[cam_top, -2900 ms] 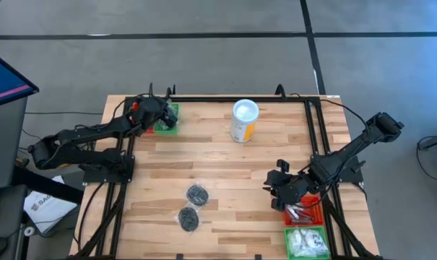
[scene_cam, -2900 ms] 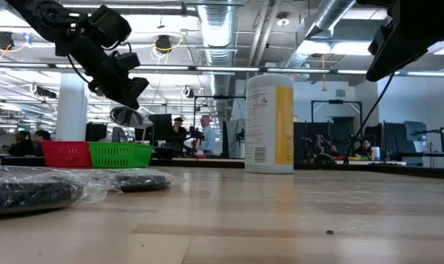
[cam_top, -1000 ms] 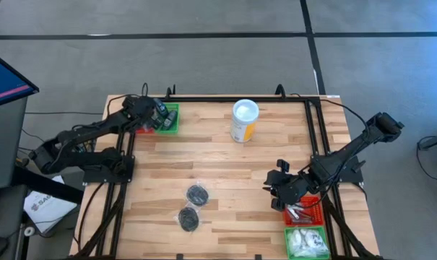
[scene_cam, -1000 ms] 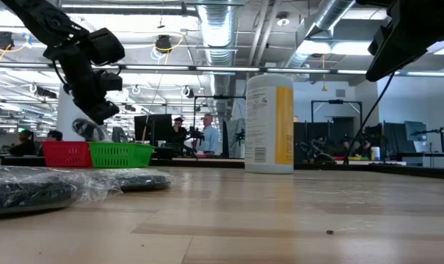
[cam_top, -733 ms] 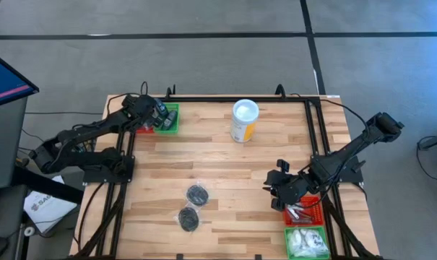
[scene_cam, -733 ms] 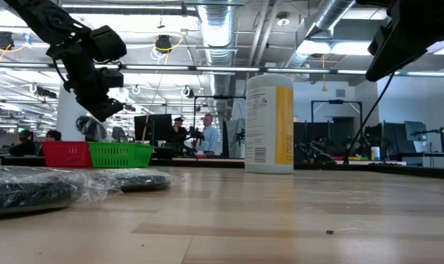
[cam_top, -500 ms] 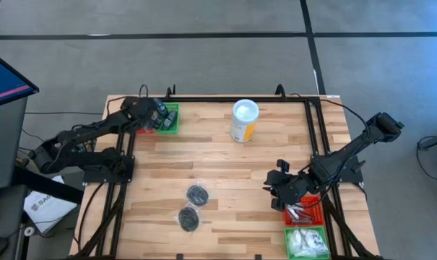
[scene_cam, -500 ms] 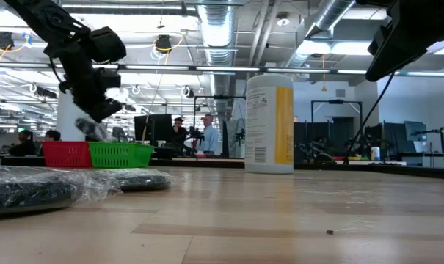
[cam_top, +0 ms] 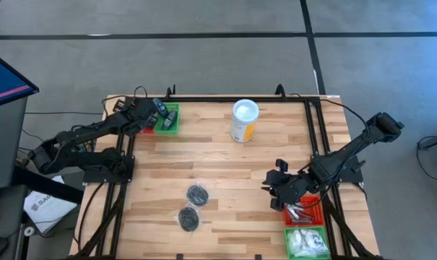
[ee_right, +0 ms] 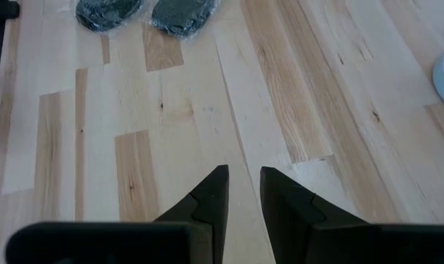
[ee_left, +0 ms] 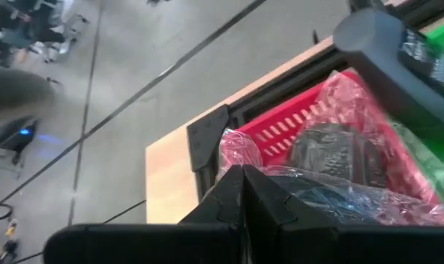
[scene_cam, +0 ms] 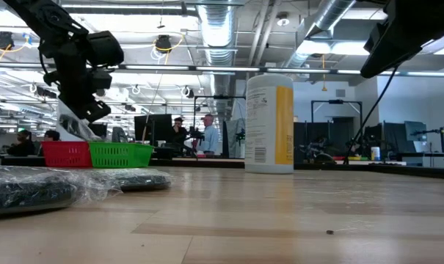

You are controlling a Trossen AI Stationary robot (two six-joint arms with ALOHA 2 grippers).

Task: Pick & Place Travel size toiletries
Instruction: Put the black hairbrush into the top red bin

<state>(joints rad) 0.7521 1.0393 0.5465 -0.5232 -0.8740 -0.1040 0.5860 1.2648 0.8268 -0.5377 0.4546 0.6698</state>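
Observation:
My left gripper point(cam_top: 147, 121) is at the table's far left corner, over a red basket point(ee_left: 280, 128), shut on the clear wrap of a dark round puck point(ee_left: 332, 150). Two more wrapped pucks point(cam_top: 197, 193) point(cam_top: 188, 219) lie flat on the wood near the front edge, and the low view shows them close up point(scene_cam: 31, 187). My right gripper point(ee_right: 244, 180) hangs above the table near the right side, fingers slightly apart with nothing between them, pointing toward those pucks point(ee_right: 108, 11). My left gripper pinches the clear wrap point(ee_left: 280, 180) at the puck's edge between its two shut fingers. One layer or several, I cannot tell. The fingers slant down toward the table's far edge. The puck hangs beyond the fingertips over the red basket, and in the low view the wrap point(scene_cam: 71, 126) dangles under the gripper.
A green basket point(cam_top: 169, 118) stands next to the red one at the far left. A yellow canister with a white lid point(cam_top: 244, 120) stands at the far middle. At the near right are a red basket point(cam_top: 305, 211) with silvery tubes and a green basket point(cam_top: 306, 242) with white packets.
My left gripper has tipped and rolled at the wrist while staying shut. This has swung the wrapped puck a little toward the table's left edge, from over the green basket to over the red one.

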